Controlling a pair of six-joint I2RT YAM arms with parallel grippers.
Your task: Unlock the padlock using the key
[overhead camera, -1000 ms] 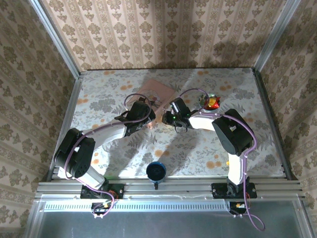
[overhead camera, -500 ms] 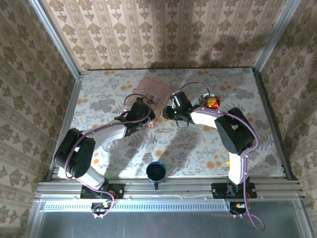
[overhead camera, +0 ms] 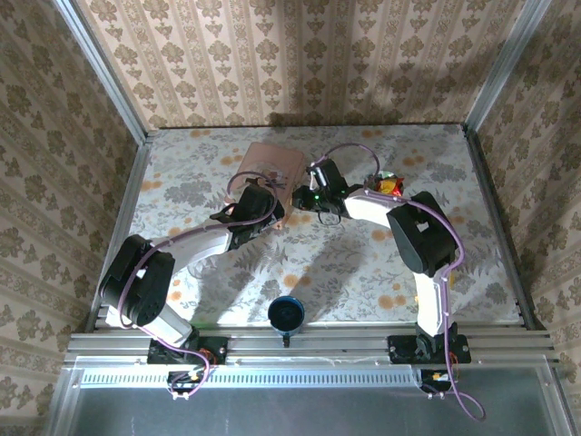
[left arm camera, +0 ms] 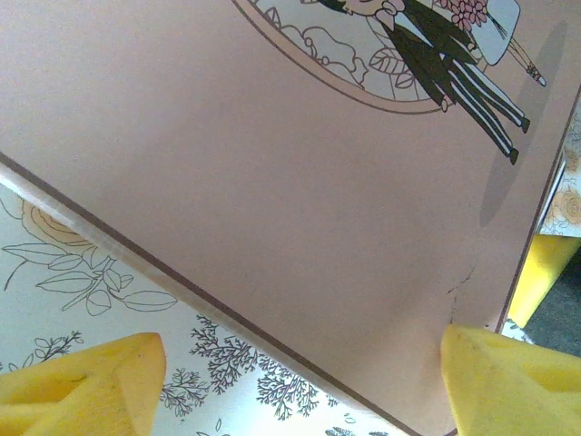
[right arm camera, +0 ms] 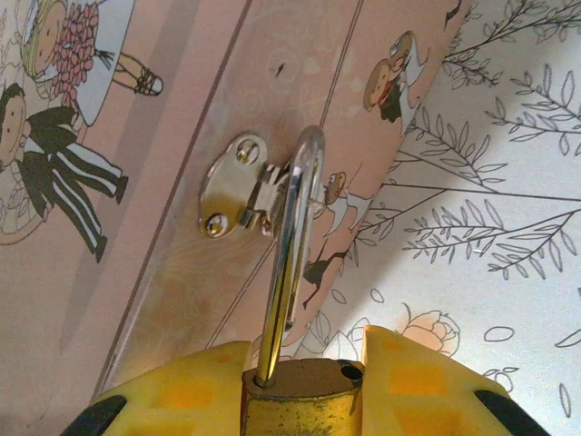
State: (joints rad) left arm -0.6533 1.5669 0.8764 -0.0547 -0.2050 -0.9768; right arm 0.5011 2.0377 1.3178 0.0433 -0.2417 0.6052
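Note:
The brass padlock [right arm camera: 295, 400] sits between my right gripper's [right arm camera: 304, 359] yellow fingers, which are shut on its body. Its silvery shackle [right arm camera: 290, 245] runs up through the metal hasp [right arm camera: 238, 186] on the front of the pink box [right arm camera: 182, 118]. One shackle hole [right arm camera: 349, 370] in the body's top stands empty. From above, the right gripper [overhead camera: 304, 196] is at the box's [overhead camera: 277, 163] near right corner. My left gripper [left arm camera: 301, 352] is open, its fingers [left arm camera: 100, 372] spread wide over the box lid's [left arm camera: 272, 182] near edge. In the top view the left gripper [overhead camera: 270, 211] is just in front of the box.
A blue round object [overhead camera: 286, 313] lies near the table's front edge between the arm bases. A red and yellow object [overhead camera: 388, 187] sits just behind the right arm's forearm. Wallpapered walls close in the table at the back and sides. A yellow shape [left arm camera: 545, 272] shows past the box's right edge.
My right gripper has moved back and left with the padlock. The pink box has slid and turned the same way. The left arm has barely moved.

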